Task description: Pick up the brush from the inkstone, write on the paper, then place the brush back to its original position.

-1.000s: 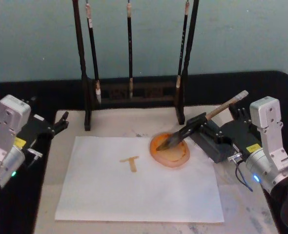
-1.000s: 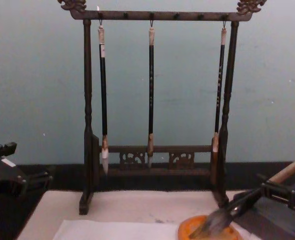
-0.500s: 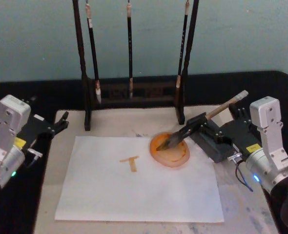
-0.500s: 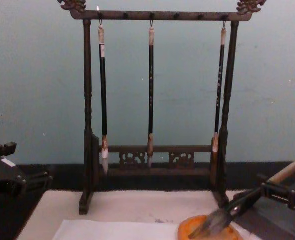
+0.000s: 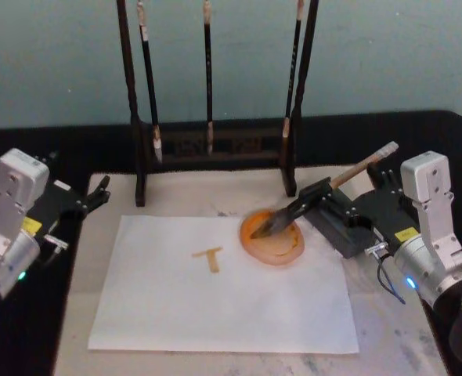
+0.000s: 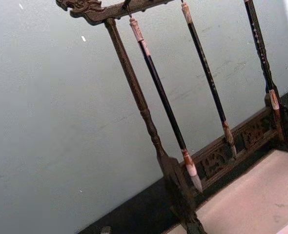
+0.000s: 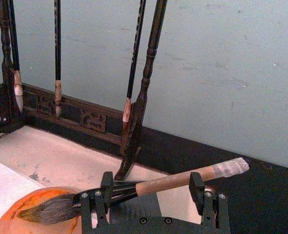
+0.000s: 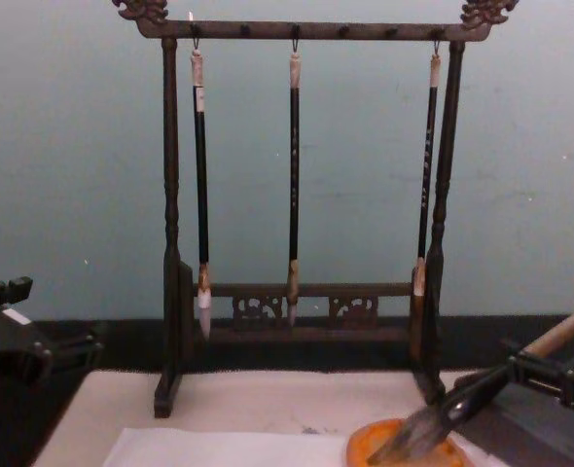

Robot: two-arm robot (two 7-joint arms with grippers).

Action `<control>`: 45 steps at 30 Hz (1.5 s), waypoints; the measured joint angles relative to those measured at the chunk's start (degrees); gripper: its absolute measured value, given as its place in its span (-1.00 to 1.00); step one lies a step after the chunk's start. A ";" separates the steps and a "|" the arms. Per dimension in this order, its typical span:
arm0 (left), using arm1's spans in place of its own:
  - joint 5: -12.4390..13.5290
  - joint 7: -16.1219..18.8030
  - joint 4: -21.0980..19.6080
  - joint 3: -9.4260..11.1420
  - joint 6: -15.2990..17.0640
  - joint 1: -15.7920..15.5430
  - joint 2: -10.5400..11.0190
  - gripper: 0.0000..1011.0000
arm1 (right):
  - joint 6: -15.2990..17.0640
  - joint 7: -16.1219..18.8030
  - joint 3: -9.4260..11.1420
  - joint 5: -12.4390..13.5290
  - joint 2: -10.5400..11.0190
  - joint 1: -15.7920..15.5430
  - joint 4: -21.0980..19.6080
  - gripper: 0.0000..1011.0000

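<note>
The brush (image 5: 325,188) lies tilted, its grey-brown tuft in an orange round dish (image 5: 274,244) and its black section over the dark grey inkstone block (image 5: 337,229). The taped tan handle end points up to the right. My right gripper (image 5: 352,189) stands open around it, one finger near the black section and the other near the handle end, as the right wrist view shows around the brush (image 7: 173,179). The paper (image 5: 215,301) lies flat left of the dish and bears a brownish T mark (image 5: 209,257). My left gripper (image 5: 90,200) is parked open at the table's left edge.
A dark wooden brush stand (image 5: 207,145) with three thin hanging brushes (image 8: 294,175) rises at the back of the cream felt mat (image 5: 86,270). The black table (image 5: 450,133) runs around the mat on both sides.
</note>
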 joint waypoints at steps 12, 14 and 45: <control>0.00 0.00 0.00 0.00 0.00 0.00 0.00 1.00 | 0.00 0.00 0.00 0.00 0.00 0.00 0.00 0.98; 0.00 0.00 0.00 0.00 0.00 0.00 0.00 1.00 | 0.00 0.00 0.00 0.00 0.00 0.00 0.00 0.98; 0.00 0.00 0.00 0.00 0.00 0.00 0.00 1.00 | 0.00 0.00 0.00 0.00 0.00 0.00 0.00 0.98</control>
